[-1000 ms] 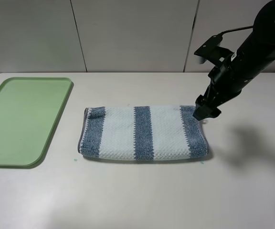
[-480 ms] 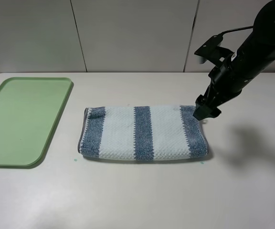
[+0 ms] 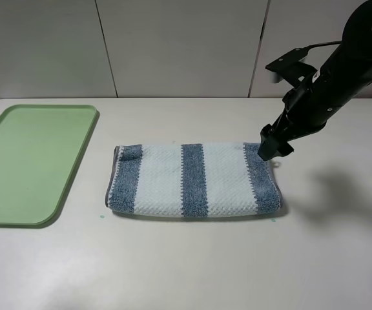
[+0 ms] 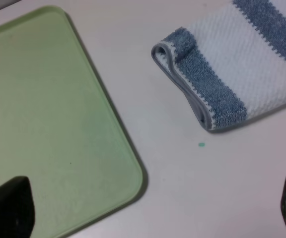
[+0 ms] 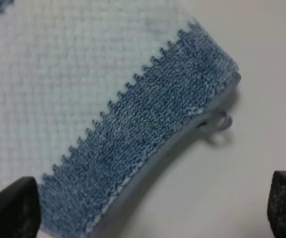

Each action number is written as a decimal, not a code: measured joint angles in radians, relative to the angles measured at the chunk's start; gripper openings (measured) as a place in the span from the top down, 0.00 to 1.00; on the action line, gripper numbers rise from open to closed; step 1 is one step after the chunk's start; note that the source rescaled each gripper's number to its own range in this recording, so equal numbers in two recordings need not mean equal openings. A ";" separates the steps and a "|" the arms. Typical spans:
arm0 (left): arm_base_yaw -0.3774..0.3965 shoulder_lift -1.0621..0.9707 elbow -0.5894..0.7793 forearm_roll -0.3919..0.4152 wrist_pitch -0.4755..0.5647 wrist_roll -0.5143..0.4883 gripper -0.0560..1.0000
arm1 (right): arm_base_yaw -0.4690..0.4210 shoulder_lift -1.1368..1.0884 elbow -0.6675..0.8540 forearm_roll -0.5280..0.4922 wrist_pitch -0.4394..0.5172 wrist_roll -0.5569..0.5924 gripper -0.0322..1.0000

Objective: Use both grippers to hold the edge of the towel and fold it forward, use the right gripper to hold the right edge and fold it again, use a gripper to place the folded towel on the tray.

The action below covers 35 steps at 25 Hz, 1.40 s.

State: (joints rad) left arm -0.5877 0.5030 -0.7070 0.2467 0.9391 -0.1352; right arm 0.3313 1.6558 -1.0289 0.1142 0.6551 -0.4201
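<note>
Currently the second fold is in hand: the right pincer (image 3: 269,147), spread open, hovers centre-right above the towel (image 3: 196,179). Next: descend and pinch the right hem (image 5: 182,136).

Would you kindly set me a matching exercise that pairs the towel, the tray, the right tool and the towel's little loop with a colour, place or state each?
Things:
1. towel
2. tray
3. right tool
4. loop

Descriptions:
A. pale green, left of the towel
B. open, at the towel's far right corner
C. striped blue-grey and white, folded
D. small, grey, sticking out at a corner

Pairs: 1-C, 2-A, 3-B, 4-D
</note>
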 joint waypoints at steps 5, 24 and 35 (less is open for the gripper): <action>0.000 0.000 0.000 0.000 0.000 0.000 0.00 | 0.000 0.000 0.000 0.007 0.000 0.354 0.00; 0.000 0.000 0.000 0.000 0.000 0.000 0.00 | 0.000 0.108 0.000 0.088 -0.080 0.472 0.00; 0.000 0.000 0.000 0.000 -0.001 0.000 0.00 | 0.000 0.173 0.003 0.069 -0.102 0.497 0.00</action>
State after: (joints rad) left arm -0.5877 0.5030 -0.7070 0.2467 0.9382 -0.1352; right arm 0.3313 1.8290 -1.0260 0.1832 0.5528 0.0765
